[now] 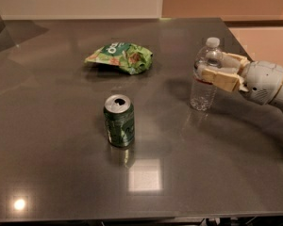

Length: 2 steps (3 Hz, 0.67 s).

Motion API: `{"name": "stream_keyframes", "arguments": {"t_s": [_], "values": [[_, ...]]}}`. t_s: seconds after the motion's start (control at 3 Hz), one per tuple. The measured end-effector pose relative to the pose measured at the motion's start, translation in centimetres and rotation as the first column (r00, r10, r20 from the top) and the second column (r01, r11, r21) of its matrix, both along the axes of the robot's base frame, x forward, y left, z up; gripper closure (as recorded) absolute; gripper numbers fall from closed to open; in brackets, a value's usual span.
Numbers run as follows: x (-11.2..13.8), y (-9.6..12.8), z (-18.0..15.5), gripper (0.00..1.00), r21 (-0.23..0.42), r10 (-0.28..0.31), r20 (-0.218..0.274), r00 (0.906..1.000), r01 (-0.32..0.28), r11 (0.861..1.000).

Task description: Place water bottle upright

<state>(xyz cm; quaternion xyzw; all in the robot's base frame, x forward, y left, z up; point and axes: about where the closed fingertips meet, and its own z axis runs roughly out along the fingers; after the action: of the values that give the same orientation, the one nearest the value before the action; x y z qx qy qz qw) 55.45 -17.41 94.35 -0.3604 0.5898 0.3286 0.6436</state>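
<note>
At right, claw point(206, 66) opens round upright water bottle point(201, 96).

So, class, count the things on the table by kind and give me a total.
Bottles: 1, the water bottle, upright, being released near its top by the end effector at the right.
Cans: 1, the green can.
Snack bags: 1, the green bag.
Total: 3.

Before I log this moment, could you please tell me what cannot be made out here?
Camera view:
- Label band of the water bottle: mostly covered by the gripper, opening round its upper part at the right.
- The arm past the wrist: cut off by the right edge.
</note>
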Motion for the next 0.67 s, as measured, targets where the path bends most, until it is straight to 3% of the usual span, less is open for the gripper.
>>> {"name": "stream_keyframes", "arguments": {"t_s": [0.67], "values": [[-0.11,0.37,-0.52,0.37,0.006,0.022,0.014,0.9997,-0.022,1.000]]}}
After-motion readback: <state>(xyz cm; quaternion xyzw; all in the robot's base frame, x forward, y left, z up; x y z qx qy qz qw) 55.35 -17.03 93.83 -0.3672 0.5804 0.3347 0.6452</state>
